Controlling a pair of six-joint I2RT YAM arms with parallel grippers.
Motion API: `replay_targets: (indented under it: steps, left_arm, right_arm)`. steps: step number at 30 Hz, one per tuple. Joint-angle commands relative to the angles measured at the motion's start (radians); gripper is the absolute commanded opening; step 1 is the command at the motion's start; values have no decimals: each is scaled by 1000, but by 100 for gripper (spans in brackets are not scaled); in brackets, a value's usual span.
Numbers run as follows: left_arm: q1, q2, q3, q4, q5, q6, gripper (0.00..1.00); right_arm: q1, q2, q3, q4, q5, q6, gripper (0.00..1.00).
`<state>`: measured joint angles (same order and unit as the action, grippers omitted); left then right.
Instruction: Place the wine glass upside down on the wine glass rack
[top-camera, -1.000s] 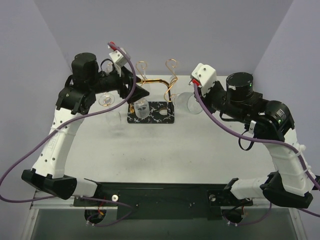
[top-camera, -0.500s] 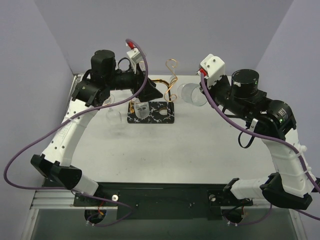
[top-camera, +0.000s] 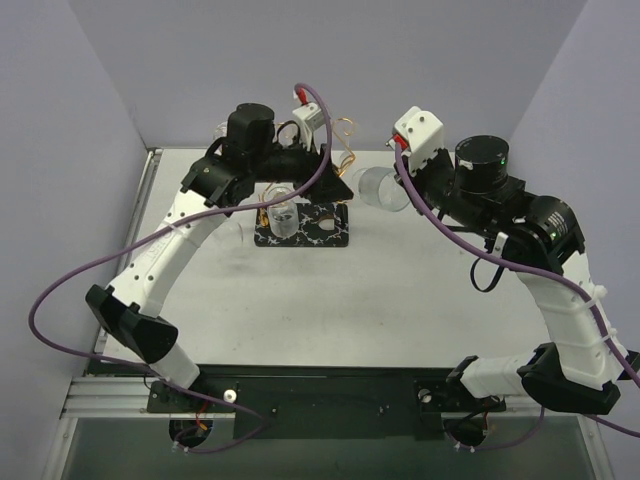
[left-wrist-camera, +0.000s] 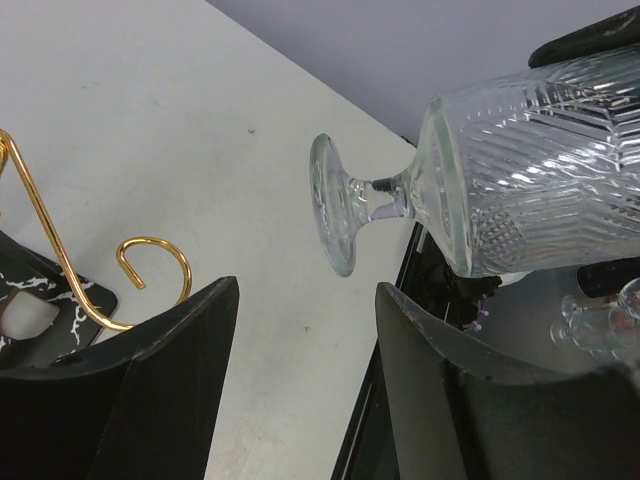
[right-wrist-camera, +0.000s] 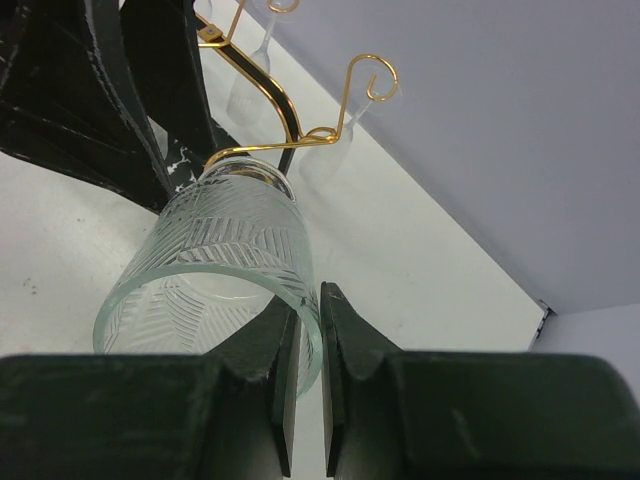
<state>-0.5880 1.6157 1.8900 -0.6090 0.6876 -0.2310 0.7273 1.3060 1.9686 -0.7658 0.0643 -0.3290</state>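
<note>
Right jaws are clamped on the rim of the wine glass (right-wrist-camera: 215, 255), holding it on its side in the air just beside the wine glass rack (top-camera: 325, 230). The left jaws stand apart and empty with the glass's foot (left-wrist-camera: 335, 205) just ahead of their gap — a carry-in, I judge, perhaps a handover at the stem. Next the bowl must turn mouth-down and the stem slide between the gold wires (right-wrist-camera: 300, 135) so the foot hangs — but the left arm (top-camera: 200, 215) crowds the rack, and another glass (top-camera: 281, 222) hangs above its base.
</note>
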Motion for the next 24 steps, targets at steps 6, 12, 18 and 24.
replay_targets:
  steps: [6,12,18,24]
  left_arm:
    - [-29,47,75,40,-11,-44,65]
    - [-41,58,87,46,-10,-47,61]
    - [-47,59,89,57,-2,-54,55]
    - [-50,58,74,68,1,-60,45]
  right_arm:
    - [0,-19,15,99,2,16,0]
    - [0,-24,7,102,3,16,0]
    - [-2,-24,-1,103,2,16,0]
    - [-2,-24,-11,106,-4,22,0]
